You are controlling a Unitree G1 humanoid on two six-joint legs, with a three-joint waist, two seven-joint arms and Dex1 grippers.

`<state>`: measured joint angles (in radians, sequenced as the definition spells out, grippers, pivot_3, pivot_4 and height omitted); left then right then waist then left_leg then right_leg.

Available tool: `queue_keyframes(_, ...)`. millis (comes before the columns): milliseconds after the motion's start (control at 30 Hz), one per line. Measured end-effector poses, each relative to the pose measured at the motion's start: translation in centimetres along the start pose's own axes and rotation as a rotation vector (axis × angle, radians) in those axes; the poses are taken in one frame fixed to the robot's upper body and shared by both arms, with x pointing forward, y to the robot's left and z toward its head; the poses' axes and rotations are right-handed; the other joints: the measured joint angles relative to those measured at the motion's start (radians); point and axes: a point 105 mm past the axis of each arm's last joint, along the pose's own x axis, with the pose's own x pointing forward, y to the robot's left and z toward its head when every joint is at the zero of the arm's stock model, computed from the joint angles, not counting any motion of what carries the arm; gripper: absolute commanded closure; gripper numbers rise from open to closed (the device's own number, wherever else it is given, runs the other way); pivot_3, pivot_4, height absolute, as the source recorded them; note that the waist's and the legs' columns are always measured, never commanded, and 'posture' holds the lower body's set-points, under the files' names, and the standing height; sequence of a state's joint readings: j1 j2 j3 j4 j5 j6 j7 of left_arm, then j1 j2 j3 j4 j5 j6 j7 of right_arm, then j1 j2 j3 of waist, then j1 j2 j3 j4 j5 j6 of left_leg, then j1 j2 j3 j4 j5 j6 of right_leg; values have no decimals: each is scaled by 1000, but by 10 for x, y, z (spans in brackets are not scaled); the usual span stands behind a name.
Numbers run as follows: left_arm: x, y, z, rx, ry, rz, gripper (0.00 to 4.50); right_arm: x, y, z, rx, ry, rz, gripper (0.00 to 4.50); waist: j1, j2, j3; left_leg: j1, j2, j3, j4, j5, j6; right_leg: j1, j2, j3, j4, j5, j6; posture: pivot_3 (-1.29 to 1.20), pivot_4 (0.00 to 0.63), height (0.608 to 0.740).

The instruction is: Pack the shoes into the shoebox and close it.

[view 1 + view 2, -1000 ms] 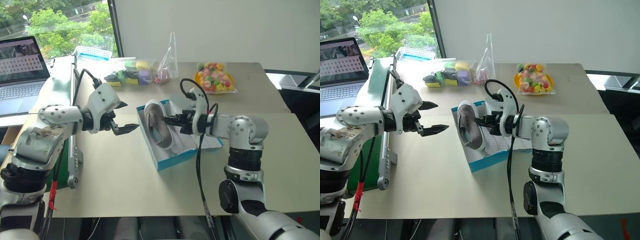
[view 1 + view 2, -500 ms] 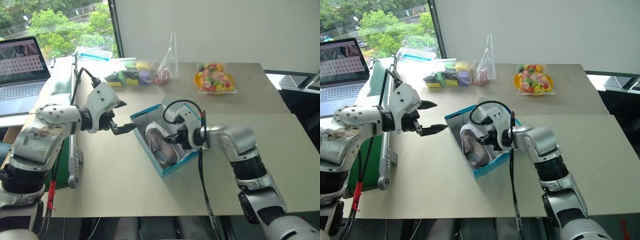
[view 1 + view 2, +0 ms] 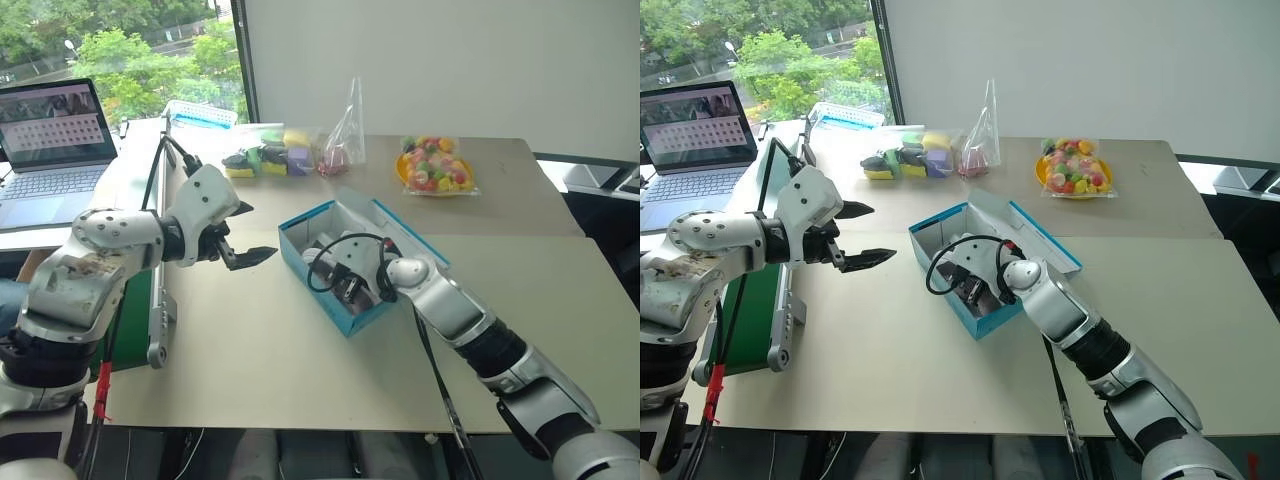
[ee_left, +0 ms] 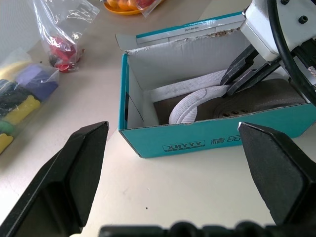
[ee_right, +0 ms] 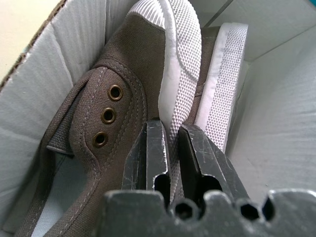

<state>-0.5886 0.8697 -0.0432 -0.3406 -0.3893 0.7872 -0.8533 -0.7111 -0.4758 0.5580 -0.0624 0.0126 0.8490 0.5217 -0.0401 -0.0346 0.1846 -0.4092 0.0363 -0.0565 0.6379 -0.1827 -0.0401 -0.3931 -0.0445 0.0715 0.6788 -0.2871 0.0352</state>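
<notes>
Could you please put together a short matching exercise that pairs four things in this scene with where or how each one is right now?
Things:
1. shoes
2. shoebox
3. left gripper
4. laptop

Places or states:
A. open in the air beside the box, holding nothing
B. on the side desk by the window, screen lit
C. lying on their sides inside the box, white soles showing
D. on the table with its lid open

Pairs: 1-C, 2-D, 3-A, 4-B
</notes>
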Motion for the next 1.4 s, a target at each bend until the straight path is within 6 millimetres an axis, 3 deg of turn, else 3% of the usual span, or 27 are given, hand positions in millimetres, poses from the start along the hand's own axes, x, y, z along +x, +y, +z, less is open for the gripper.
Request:
queue_keyframes(233, 0, 0, 0, 2, 1, 2, 0, -6, 2, 4, 123, -17, 63, 489, 1, 0, 0, -1, 0, 0, 0, 0, 0, 0, 0, 0, 0, 0, 0, 0, 150, 740)
queue_keyframes(367, 1, -1, 0, 1, -3, -1, 0, -19, -15, 11, 191, -16, 58, 489, 1, 0, 0, -4, 0, 0, 0, 0, 0, -4, 0, 0, 0, 1, -1, 0, 150, 740)
queue_keyframes(600, 4, -2, -1, 7, -2, -20, 0, -69, -65, 25, 274, -70, -5, 489, -2, 2, 1, -14, 0, 0, -1, -1, 2, -14, 0, 0, -1, 2, -3, 0, 150, 740)
queue_keyframes(733, 7, -5, -1, 8, 4, -71, 0, -102, -81, 24, 319, -92, -29, 1495, -1, 2, 1, -15, 0, 0, -2, -2, 4, -14, 0, -1, -3, 1, -3, 0, 150, 740)
queue_keyframes(767, 9, -7, 0, 12, 3, -90, 0, -109, -82, 22, 323, -94, -31, 1970, -1, 2, 1, -15, 0, 0, -2, -2, 4, -14, 0, -1, -4, 1, -3, 0, 150, 740)
queue_keyframes(900, 14, -12, 2, 31, 0, -179, 0, -145, -76, -14, 404, -20, -35, 3234, 12, 2, 1, -16, 0, 0, -2, -3, 5, -13, 0, -1, -7, 1, -2, 0, 150, 740)
queue_keyframes(1000, 17, -16, 4, 30, 2, -241, 0, -159, -69, -24, 479, -35, -32, 4299, 10, 2, 1, -15, 0, 0, -2, -3, 5, -12, 0, -1, -6, 1, -2, 0, 150, 740)
queue_keyframes(1133, 21, -20, 12, 64, -13, -315, 0, -155, -46, -50, 617, -25, -4, 4435, 0, 2, 1, -14, 0, 1, -2, -3, 5, -12, 0, 0, -5, 1, -2, 0, 150, 740)
queue_keyframes(1233, 23, -20, 18, 70, -26, -346, 0, -148, -23, -88, 710, 47, -36, 4435, 2, 2, 1, -15, 0, 0, -2, -3, 5, -12, 0, 0, -6, 1, -2, 0, 150, 740)
queue_keyframes(1333, 25, -13, 16, 65, -14, -319, 0, -130, 0, -114, 846, 24, -74, 4435, 1, 2, 1, -15, 0, 0, -1, -3, 6, -12, 0, 0, -5, 1, -2, 0, 150, 740)
queue_keyframes(1400, 28, -12, 16, 65, -15, -306, 0, -118, 2, -120, 897, -41, -113, 4435, -9, 4, 2, -14, 0, 2, 1, -3, 6, -11, 0, 2, -4, 1, -1, 0, 150, 740)
